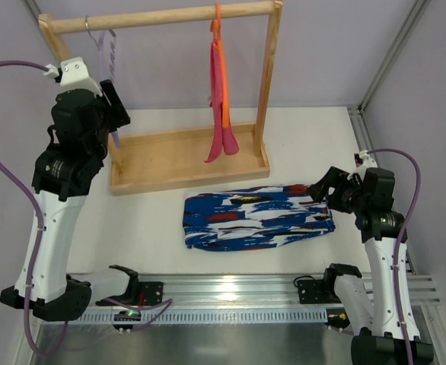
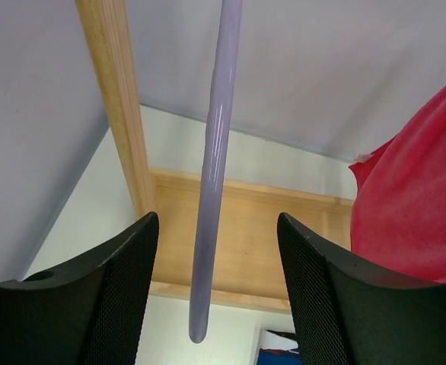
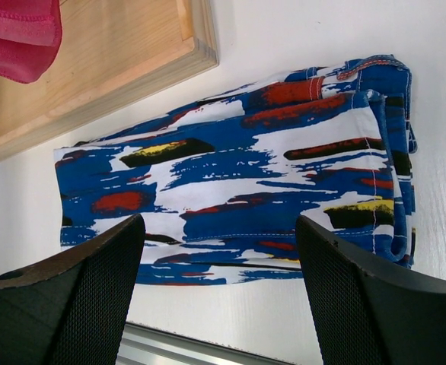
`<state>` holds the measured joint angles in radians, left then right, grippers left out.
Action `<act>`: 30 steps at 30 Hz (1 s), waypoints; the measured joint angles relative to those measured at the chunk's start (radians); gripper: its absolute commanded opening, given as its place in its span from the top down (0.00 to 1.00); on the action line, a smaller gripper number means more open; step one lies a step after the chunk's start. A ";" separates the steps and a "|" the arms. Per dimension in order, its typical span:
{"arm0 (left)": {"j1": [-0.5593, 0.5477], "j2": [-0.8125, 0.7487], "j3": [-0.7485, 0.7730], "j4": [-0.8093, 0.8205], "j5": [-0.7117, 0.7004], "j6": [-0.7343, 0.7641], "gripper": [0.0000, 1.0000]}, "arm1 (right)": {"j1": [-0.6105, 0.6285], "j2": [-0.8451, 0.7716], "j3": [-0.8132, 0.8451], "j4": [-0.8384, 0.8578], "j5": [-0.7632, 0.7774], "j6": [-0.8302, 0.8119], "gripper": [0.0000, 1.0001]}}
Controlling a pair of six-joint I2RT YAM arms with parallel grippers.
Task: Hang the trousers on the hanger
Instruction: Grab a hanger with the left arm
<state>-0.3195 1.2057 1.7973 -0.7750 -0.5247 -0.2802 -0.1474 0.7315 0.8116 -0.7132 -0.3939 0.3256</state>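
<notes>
Trousers (image 1: 259, 217): folded into a flat band, lying on the white table (image 1: 314, 137) just in front of the wooden rack's base tray (image 1: 185, 163), nearer the right arm than the left. Hanger (image 2: 219, 137): pale lilac, hanging by its hook from the left end of the rack's top rail (image 1: 162, 17), well apart from the trousers and above them; no fabric is on it. Left gripper (image 2: 217, 220): raised at the left end of the rack, jaws apart, one finger on each side of the hanger's lower arm. The wrist view shows a gap on both sides of that arm, so the hanger is straddled but not clamped. Right gripper (image 3: 219, 224): positioned at the right-hand end of the trousers, jaws spread wide, nothing between them. The printed fabric is seen through the gap from its wrist camera; the fingertips do not touch the cloth. An orange hanger (image 1: 217, 30) carrying a pink cloth (image 1: 221, 114) hangs further right on the same rail, clear of both grippers.
</notes>
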 measured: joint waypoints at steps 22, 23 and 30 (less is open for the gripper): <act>0.034 0.045 -0.046 0.069 0.040 0.035 1.00 | 0.000 0.015 0.000 0.000 -0.002 -0.006 0.18; 0.034 0.045 -0.046 0.071 0.040 0.037 1.00 | 0.000 0.016 0.000 -0.001 -0.002 -0.006 0.18; 0.035 0.043 -0.032 0.087 0.075 0.058 1.00 | 0.000 0.017 0.000 0.000 -0.002 -0.006 0.18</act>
<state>-0.2844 1.2491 1.7657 -0.6884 -0.4496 -0.2218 -0.1474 0.7483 0.8112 -0.7136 -0.3958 0.3195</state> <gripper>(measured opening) 0.125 0.820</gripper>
